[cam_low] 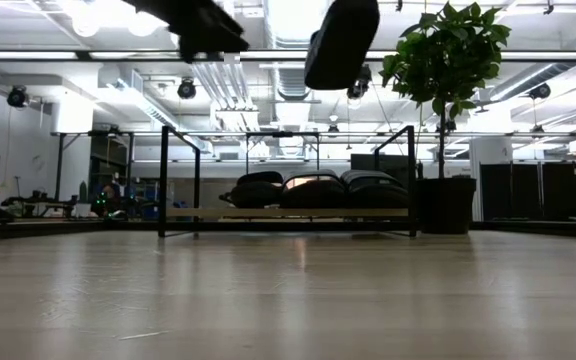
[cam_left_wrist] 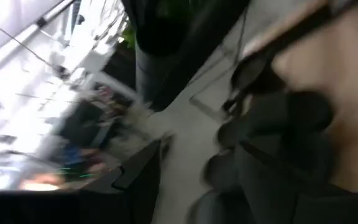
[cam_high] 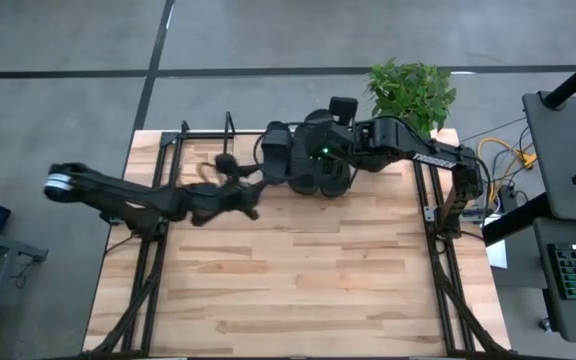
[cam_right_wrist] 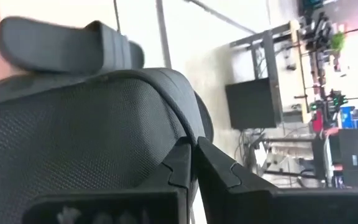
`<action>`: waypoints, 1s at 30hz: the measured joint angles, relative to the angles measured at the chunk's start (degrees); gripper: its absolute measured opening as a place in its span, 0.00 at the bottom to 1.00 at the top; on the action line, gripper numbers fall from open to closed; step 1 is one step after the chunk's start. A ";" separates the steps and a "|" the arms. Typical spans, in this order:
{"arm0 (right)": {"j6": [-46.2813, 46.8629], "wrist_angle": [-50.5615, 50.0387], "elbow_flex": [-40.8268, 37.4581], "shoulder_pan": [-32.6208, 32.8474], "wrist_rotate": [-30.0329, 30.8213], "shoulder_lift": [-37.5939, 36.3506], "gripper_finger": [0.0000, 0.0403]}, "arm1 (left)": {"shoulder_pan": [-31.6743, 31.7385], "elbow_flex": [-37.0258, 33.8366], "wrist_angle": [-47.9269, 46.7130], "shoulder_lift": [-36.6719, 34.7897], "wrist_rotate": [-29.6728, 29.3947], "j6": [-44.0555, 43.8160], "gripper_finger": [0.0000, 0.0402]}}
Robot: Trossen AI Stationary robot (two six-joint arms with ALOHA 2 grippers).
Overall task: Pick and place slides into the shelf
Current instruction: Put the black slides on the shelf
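Three black slides (cam_low: 313, 190) lie side by side on the shelf's wooden board (cam_low: 198, 213), between its black wire uprights at the table's far edge. A further slide (cam_low: 343, 40) hangs high above them, with my right gripper (cam_right_wrist: 194, 165) shut on it. In the high view this gripper (cam_high: 303, 160) is over the shelved slides. My left gripper (cam_high: 240, 188) stands open, holding nothing, left of the slides and just in front of the shelf. It shows at the top of the low view (cam_low: 203, 25). My right gripper pinches the slide between its two shut fingers at the edge of its mesh-textured strap (cam_right_wrist: 178, 140). The slide is lifted clear and hangs steeply tilted, high above the slides on the shelf.
A potted plant (cam_high: 413, 90) stands right of the shelf at the table's far right corner, its black pot (cam_low: 446, 205) close to the right upright. The shelf board's left part (cam_low: 193, 213) is bare. The near half of the wooden tabletop (cam_high: 298, 290) is free.
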 joint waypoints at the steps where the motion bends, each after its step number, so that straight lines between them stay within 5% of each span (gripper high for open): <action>1: -0.68 1.34 -0.29 0.10 -0.21 -0.02 0.02 | -0.05 -1.55 -0.41 -2.81 2.17 -3.66 0.47; 13: -4.82 31.90 -13.93 0.33 -4.26 0.24 0.02 | -2.67 -12.10 -3.60 -28.67 10.62 -29.26 0.47; 20: -2.07 49.94 -22.31 -0.52 -4.50 2.56 0.02 | -3.82 -12.68 -17.17 -36.98 11.50 -39.95 0.47; 25: -4.59 61.77 -23.24 -1.54 -4.09 8.63 0.02 | -3.80 -13.24 -20.65 -39.55 12.22 -42.48 0.47; 30: -4.00 63.40 -17.45 -3.53 -4.05 15.27 0.02 | -3.80 -13.26 -21.40 -42.63 12.24 -42.51 0.47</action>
